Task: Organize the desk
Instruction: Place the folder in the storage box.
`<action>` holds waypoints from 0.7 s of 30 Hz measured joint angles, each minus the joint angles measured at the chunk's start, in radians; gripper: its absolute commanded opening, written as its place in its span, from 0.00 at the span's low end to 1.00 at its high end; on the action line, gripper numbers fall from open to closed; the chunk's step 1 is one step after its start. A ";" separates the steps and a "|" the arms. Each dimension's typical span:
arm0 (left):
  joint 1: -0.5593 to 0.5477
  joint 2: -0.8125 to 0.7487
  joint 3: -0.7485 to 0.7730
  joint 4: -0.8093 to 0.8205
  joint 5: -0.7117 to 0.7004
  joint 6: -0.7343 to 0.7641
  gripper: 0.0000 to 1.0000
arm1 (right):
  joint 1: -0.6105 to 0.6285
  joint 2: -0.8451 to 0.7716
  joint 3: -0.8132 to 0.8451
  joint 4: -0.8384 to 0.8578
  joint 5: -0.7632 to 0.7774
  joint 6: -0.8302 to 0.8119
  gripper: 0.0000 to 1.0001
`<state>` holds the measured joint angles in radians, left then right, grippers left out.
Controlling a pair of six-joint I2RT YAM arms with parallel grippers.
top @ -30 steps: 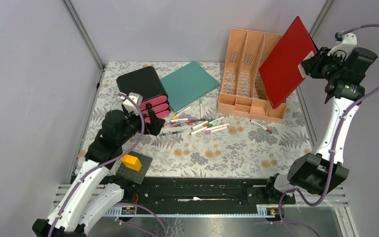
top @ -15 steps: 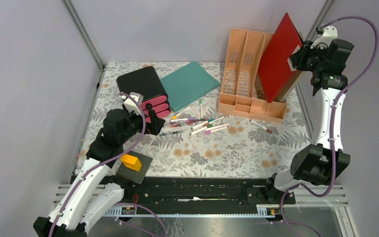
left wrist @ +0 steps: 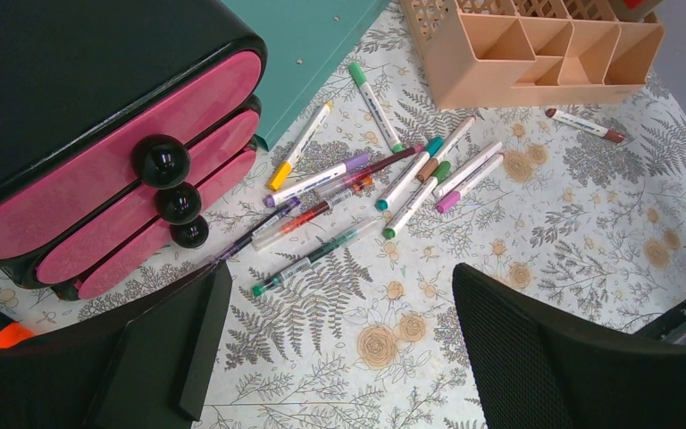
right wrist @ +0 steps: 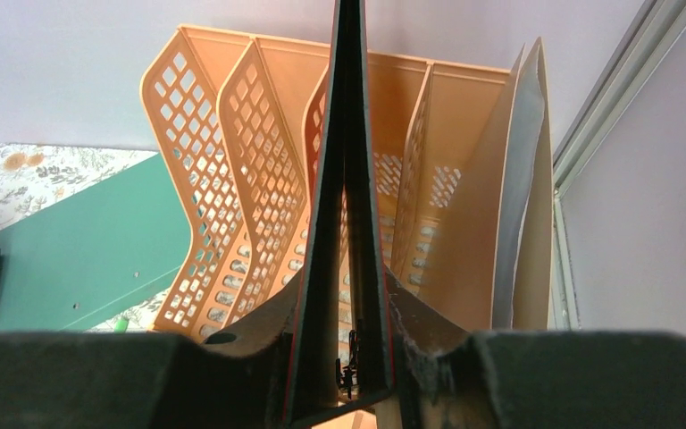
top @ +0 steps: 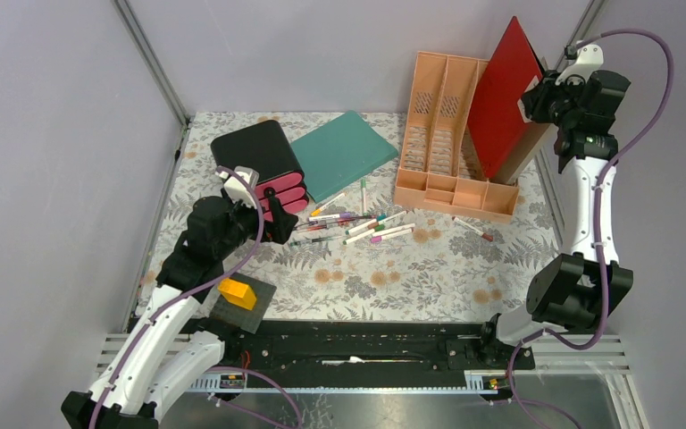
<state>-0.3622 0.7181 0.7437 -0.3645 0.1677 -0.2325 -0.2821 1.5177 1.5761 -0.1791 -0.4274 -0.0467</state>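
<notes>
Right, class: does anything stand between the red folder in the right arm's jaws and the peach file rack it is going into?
Nothing visible does. The red folder hangs edge-on with its lower edge among the dividers of the peach file rack. A pale sheet stands in the rack to its right, apart from it.

The top camera looks down on the desk [top: 429, 268] from above and behind me, with the peach file rack [top: 430, 107] far off. My left wrist camera sees that rack from well away, my right one from close up; all three share it.
</notes>
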 measured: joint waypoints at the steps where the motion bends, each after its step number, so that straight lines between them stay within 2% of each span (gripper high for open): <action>1: 0.001 0.002 0.000 0.000 0.000 0.000 0.99 | 0.000 0.000 -0.006 0.013 0.000 0.000 0.00; 14: 0.005 0.011 0.000 0.000 0.000 0.000 0.99 | 0.007 -0.021 -0.152 0.192 0.009 0.000 0.00; 21: 0.009 0.015 0.000 0.000 0.001 0.000 0.99 | 0.016 -0.053 -0.167 0.189 0.057 -0.005 0.00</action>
<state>-0.3531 0.7330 0.7437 -0.3645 0.1684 -0.2325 -0.2661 1.4647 1.4094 0.0097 -0.3706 -0.0513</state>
